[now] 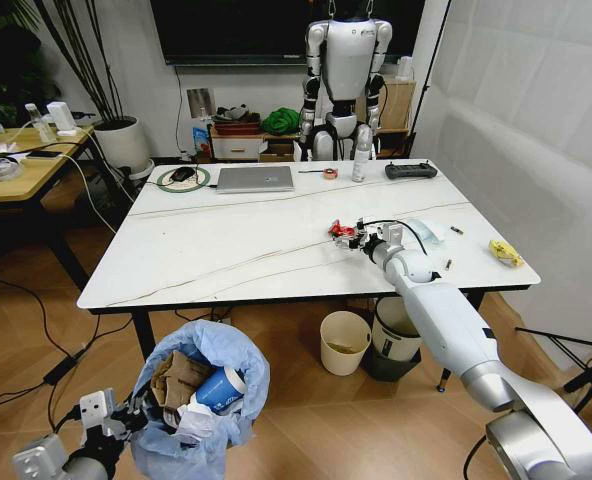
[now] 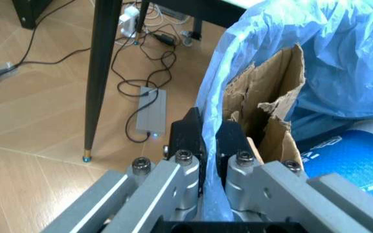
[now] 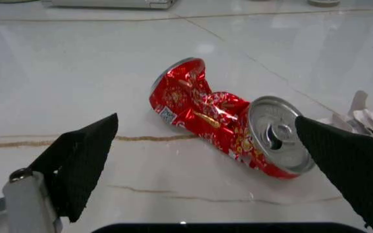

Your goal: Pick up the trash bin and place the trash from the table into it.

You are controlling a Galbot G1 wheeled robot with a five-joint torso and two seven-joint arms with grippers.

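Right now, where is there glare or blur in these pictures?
Right wrist view: soft ceiling-light glare on the glossy table, and bright highlights on the crushed red can; the near claw fingers look soft. Left wrist view: the blue bag is brightly lit. Head view: even light.

You've got a shiny red can (image 3: 222,124) with gold print and a silver lid on the white table (image 1: 226,250) with faint brownish veins. The bin (image 1: 201,405) has a light-blue liner, holding brown cardboard (image 2: 264,104) and a blue cup (image 1: 219,388).
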